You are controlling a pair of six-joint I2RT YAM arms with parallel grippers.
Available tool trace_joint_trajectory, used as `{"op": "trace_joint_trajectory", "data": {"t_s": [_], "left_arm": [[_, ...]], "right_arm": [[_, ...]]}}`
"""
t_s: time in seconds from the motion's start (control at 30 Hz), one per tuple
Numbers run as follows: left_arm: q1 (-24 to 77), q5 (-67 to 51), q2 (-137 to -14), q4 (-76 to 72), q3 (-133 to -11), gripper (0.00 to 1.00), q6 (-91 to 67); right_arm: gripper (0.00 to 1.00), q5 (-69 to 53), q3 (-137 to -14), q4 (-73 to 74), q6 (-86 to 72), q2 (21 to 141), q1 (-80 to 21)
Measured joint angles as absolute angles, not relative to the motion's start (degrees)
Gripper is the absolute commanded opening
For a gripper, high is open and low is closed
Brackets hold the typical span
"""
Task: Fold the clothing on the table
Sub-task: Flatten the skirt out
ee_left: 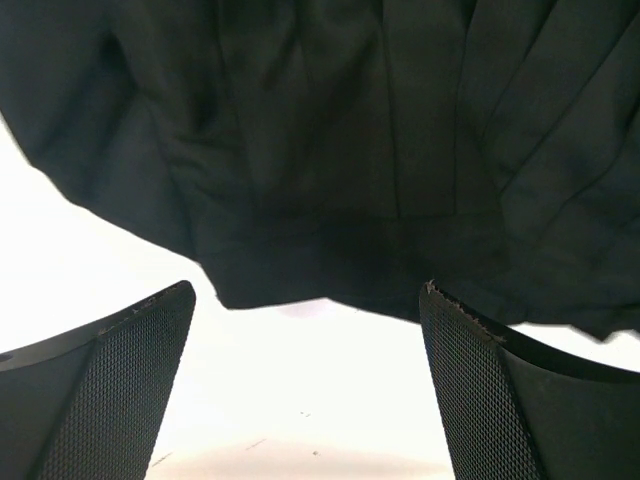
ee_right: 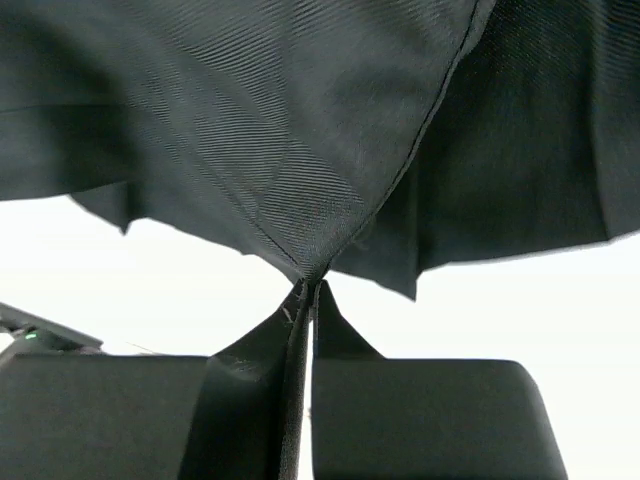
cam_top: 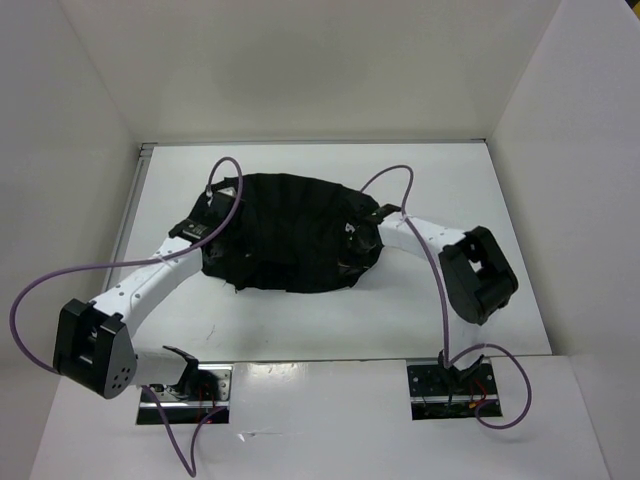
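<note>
Skirt (cam_top: 290, 235): black, lying spread out on the table in a wide, rounded shape.
Where it is: nearer the table's left edge than its right edge, and nearer the far edge than the near edge.
Cloth: soft and dull, not shiny. Long straight folds run side by side across it. Up close, in the right wrist view, it has tiny slanted lines in the weave and one thin seam.
Skirt edge: wavy and bumpy along the side facing the near edge.
Table (cam_top: 300, 320): white, flat and smooth, with a thin metal strip along its left edge.
Left gripper (ee_left: 307, 290): wide open and holding nothing. It sits at the skirt's left side, and the skirt's edge lies just past its tips.
Left fingers (ee_left: 130, 390): black and curved to a tip, with a tiny dotted mesh on the inner faces.
Right gripper (ee_right: 308, 290): squeezed tight on a pinch of the skirt at the skirt's right side. The cloth comes to a sharp point where the two fingers meet.
Arms (cam_top: 150, 280): white with black parts. Both reach in from the near edge.
Cables (cam_top: 60, 280): thin, purple, hanging in loose loops.
Walls (cam_top: 70, 100): plain white, standing around the table.
</note>
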State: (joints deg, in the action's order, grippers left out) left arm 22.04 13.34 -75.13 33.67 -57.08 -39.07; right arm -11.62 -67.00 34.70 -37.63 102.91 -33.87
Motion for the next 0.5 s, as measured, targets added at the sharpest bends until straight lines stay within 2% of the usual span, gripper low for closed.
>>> {"op": "trace_joint_trajectory", "data": {"t_s": [0.23, 0.3, 0.33, 0.37, 0.4, 0.47, 0.5], "left_arm": [[21.28, 9.21, -76.62, 31.44, -52.56, 0.99, -42.30], [21.23, 8.91, -77.23, 30.65, -51.79, 0.93, -42.92], [21.21, 8.34, -77.45, 29.91, -51.00, 0.69, -43.81], [21.19, 7.99, -77.49, 29.36, -50.50, 0.51, -44.14], [21.19, 7.27, -77.49, 28.36, -49.67, 0.39, -44.53], [21.19, 6.50, -77.71, 27.29, -48.36, 0.26, -45.58], [21.19, 6.15, -78.06, 26.89, -47.92, 0.26, -45.67]], "right_arm": [[0.00, -7.88, -69.49, 37.85, -37.17, 91.18, -31.64], [0.00, -7.38, -69.47, 38.50, -36.99, 89.86, -30.74], [0.00, -7.07, -69.47, 38.83, -36.91, 89.60, -30.35], [0.00, -6.79, -69.47, 39.05, -36.80, 89.60, -30.02], [0.00, -6.66, -69.47, 39.35, -36.69, 89.62, -29.80], [0.00, -6.48, -69.47, 40.07, -36.53, 89.62, -29.67], [0.00, -6.35, -69.47, 40.32, -36.51, 89.62, -29.67]]}}
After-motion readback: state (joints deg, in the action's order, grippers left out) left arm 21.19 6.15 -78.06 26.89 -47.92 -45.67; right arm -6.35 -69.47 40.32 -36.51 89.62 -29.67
